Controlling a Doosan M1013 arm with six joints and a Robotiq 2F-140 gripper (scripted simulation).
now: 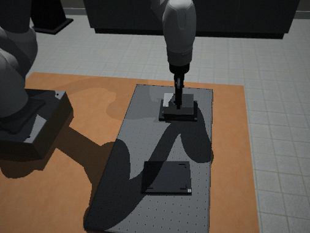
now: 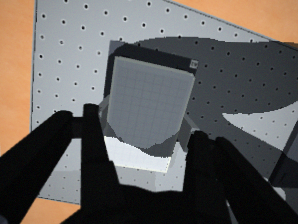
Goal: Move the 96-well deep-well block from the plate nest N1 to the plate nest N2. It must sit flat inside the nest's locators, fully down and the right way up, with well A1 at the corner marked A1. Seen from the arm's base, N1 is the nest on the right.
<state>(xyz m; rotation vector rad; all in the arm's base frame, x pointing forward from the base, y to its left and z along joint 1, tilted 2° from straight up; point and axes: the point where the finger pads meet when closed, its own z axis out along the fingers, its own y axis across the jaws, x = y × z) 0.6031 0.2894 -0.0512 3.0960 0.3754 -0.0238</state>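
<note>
The grey deep-well block (image 1: 182,103) stands on the dark far plate nest (image 1: 178,114) on the perforated breadboard. In the wrist view the block (image 2: 147,112) shows its gridded top, with the nest's dark plate and a small corner label (image 2: 193,64) beyond it. My gripper (image 1: 178,105) comes straight down onto the block, and its black fingers are shut on the block's two long sides. I cannot tell whether the block rests on the nest or is raised off it. The near plate nest (image 1: 166,177) lies empty, with locator marks and a small white label (image 1: 189,190) at its near right corner.
The grey breadboard (image 1: 159,153) lies on an orange mat. The arm's dark base block (image 1: 29,119) stands at the left. The arm casts wide shadows across the board. Dark cabinets (image 1: 190,15) stand beyond on the tiled floor.
</note>
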